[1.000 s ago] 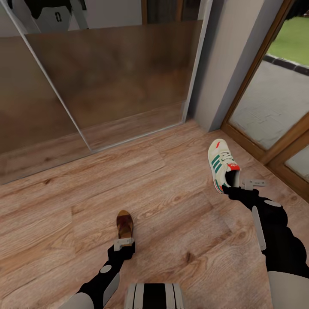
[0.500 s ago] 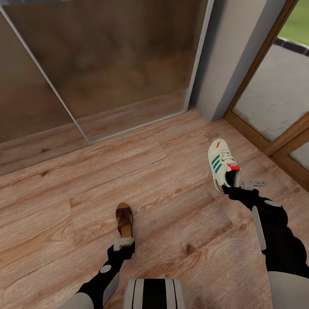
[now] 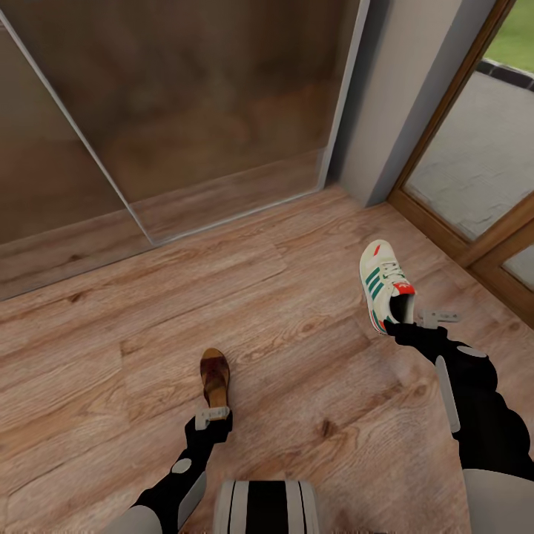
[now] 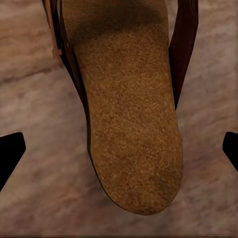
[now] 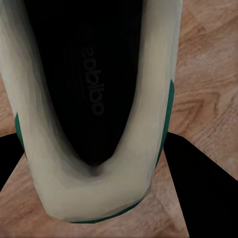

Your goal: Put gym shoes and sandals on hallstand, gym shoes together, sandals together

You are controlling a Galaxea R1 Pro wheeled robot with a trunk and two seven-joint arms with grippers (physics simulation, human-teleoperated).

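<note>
One dark brown sandal [image 3: 215, 374] with a tan insole [image 4: 131, 114] lies on the wood-plank corridor floor [image 3: 104, 356]. My left gripper [image 3: 214, 415] hovers just behind its heel, open, with its dark fingertips [image 4: 10, 153] standing wide to either side of the heel. A cream-white gym shoe [image 3: 383, 282] with green stripes is held by its heel in my right gripper [image 3: 408, 319], which is shut on it. The black fingers [image 5: 198, 188] press the heel's sides [image 5: 148, 148]. The other gym shoe, the other sandal and the hallstand are out of view.
A glossy brown sliding panel [image 3: 185, 111] with a pale frame runs along the back. A grey wall corner [image 3: 400, 104] stands at the back right, and beside it a wood-framed glass door [image 3: 475, 170] opens onto paving. My trunk [image 3: 267, 508] is at the lower edge.
The camera has moved, so floor and back panel have slid up the picture. My left gripper has come closer to the sandal's heel. The gym shoe has stayed fixed in my right gripper.
</note>
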